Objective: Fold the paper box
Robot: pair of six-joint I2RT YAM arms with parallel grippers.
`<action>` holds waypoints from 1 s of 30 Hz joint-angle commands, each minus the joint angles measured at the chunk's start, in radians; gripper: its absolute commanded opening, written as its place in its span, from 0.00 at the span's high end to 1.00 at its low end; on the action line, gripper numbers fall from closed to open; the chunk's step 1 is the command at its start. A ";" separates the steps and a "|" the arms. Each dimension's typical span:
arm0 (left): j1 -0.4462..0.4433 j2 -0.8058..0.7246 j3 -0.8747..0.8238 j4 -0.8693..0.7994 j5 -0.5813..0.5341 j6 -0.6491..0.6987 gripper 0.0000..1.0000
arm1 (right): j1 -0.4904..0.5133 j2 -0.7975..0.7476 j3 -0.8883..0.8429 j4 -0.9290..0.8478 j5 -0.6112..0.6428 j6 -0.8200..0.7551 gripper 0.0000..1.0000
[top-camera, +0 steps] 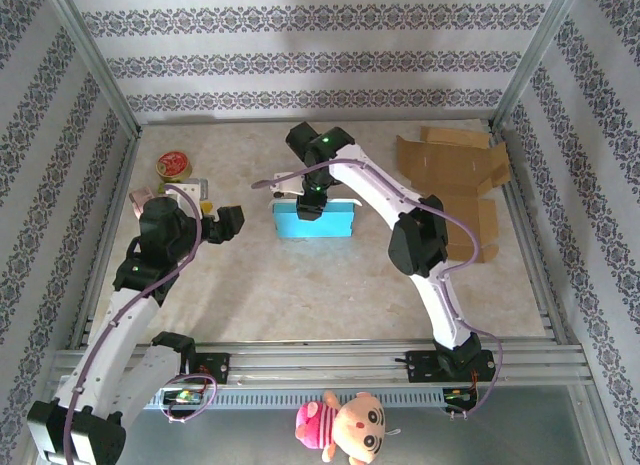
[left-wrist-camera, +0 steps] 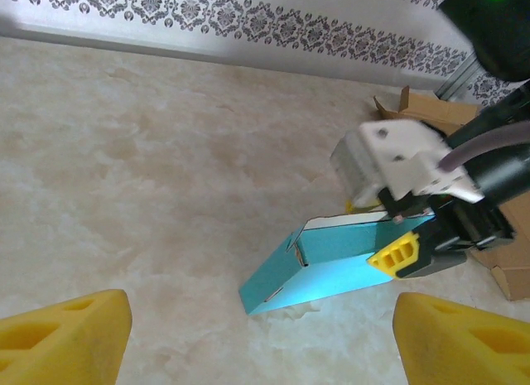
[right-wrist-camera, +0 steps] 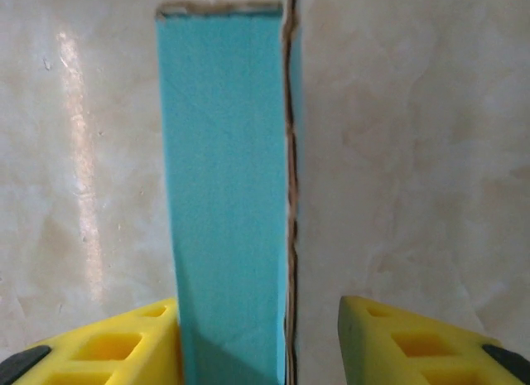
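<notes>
I see the paper box (top-camera: 315, 222) (left-wrist-camera: 331, 261) (right-wrist-camera: 224, 194) mid-table, toward the far side. It's teal, long and shallow, with raw brown cut edges. One long wall is standing and the near end is open. Right gripper (top-camera: 310, 207) (right-wrist-camera: 258, 306) is over it, jaws partly apart and straddling the upright wall. One finger touches the teal, the other is clear, so no clamp. Left gripper (top-camera: 230, 225) (left-wrist-camera: 265, 352) is parked to the box's left, wide open and empty.
</notes>
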 commanded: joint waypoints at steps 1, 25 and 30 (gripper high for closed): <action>0.008 0.002 0.017 0.050 0.025 -0.030 0.18 | -0.013 -0.066 -0.020 0.012 -0.049 0.027 0.48; -0.167 0.479 0.382 -0.287 0.130 0.254 0.21 | -0.326 -0.628 -0.802 0.382 -0.243 0.687 0.43; -0.180 0.503 0.372 -0.267 0.077 0.266 0.21 | -0.332 -0.570 -0.781 0.374 -0.243 0.652 0.52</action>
